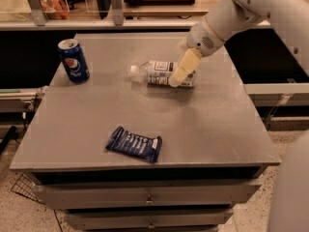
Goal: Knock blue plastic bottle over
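Grey tabletop (207, 124) bears the slim clear plastic bottle with white cap and blue-printed label (158, 72) lying on its side near the back, cap leftward — toppled, I judge — while the cream-coloured gripper (176, 79) rests across its right end, open or closed I cannot tell

Pepsi can (73, 60): upright, back-left on table (207, 124) | dark-blue snack wrapper (134, 144): flat, near front edge

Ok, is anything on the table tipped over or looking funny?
Yes. The blue plastic bottle lies on its side toward the back of the table, cap pointing toward the upright Pepsi can. The robot's hand is at its other end. Nothing looks spilled.
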Motion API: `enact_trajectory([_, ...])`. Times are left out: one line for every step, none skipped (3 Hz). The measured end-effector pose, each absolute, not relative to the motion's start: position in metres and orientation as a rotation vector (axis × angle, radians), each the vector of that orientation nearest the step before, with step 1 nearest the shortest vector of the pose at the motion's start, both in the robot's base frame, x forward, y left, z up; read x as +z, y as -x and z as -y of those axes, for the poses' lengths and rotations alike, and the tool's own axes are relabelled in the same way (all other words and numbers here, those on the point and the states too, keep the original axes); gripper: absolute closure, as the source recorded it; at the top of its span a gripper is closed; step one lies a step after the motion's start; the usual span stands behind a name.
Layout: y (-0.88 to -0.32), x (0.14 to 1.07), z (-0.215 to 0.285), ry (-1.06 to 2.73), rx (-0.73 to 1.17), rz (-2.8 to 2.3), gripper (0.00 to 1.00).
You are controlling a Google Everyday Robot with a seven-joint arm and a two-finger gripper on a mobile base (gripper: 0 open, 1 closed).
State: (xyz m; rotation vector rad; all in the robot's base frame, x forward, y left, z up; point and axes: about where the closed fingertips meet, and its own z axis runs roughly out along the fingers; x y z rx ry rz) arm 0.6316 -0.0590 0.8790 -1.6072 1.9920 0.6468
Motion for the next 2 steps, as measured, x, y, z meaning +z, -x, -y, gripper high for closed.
enact_trajectory([-0.621,0.897,0.110,1.375,0.608,-1.958,0.00])
enact_trajectory([-0.604,0.904,0.142,1.153,0.638,-1.868,0.00])
